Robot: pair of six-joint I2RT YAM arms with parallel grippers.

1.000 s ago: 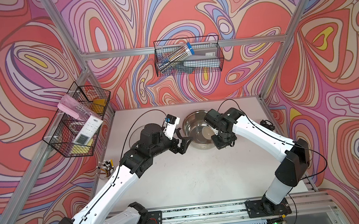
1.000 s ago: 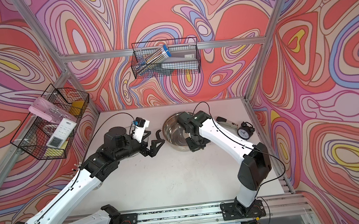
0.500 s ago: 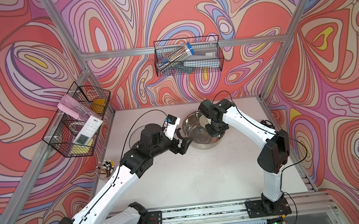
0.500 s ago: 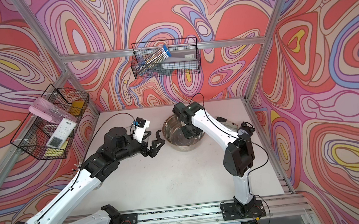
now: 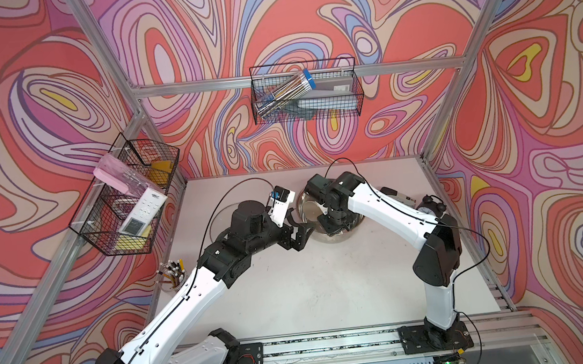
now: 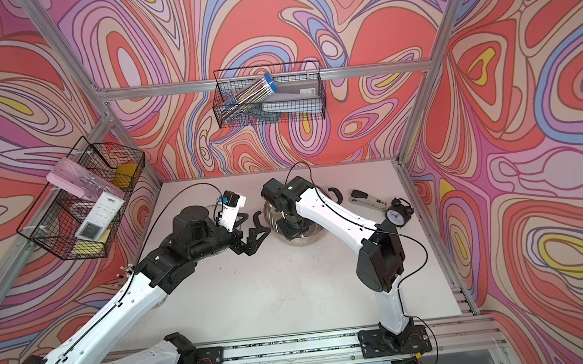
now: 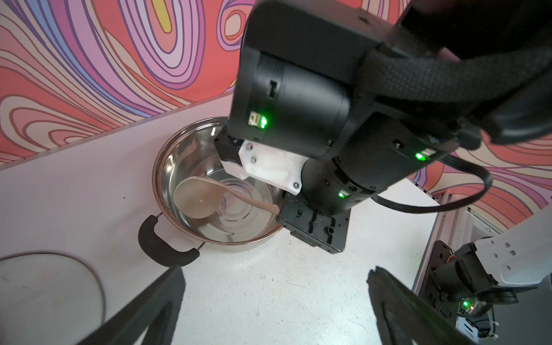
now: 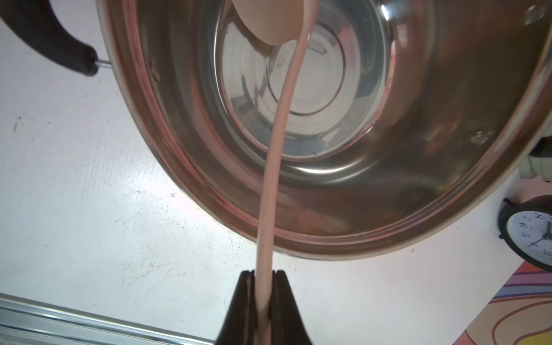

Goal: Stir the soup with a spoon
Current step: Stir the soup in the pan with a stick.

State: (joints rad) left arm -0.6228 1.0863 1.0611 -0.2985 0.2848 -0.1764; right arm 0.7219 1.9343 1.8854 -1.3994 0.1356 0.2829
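The right gripper [image 8: 264,276] is closed tight on the thin handle of the cream ladle [image 8: 276,155], whose bowl is held low inside the steel pot [image 8: 185,155] on the white table [image 8: 89,179]. The left gripper [image 7: 273,271] is spread wide, nothing gripped, just beside the pot's black handle [image 7: 167,251].

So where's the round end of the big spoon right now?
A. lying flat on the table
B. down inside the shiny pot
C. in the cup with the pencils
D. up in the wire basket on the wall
B: the spoon has its round end down inside the shiny pot, while the right gripper pinches its thin handle above the rim.
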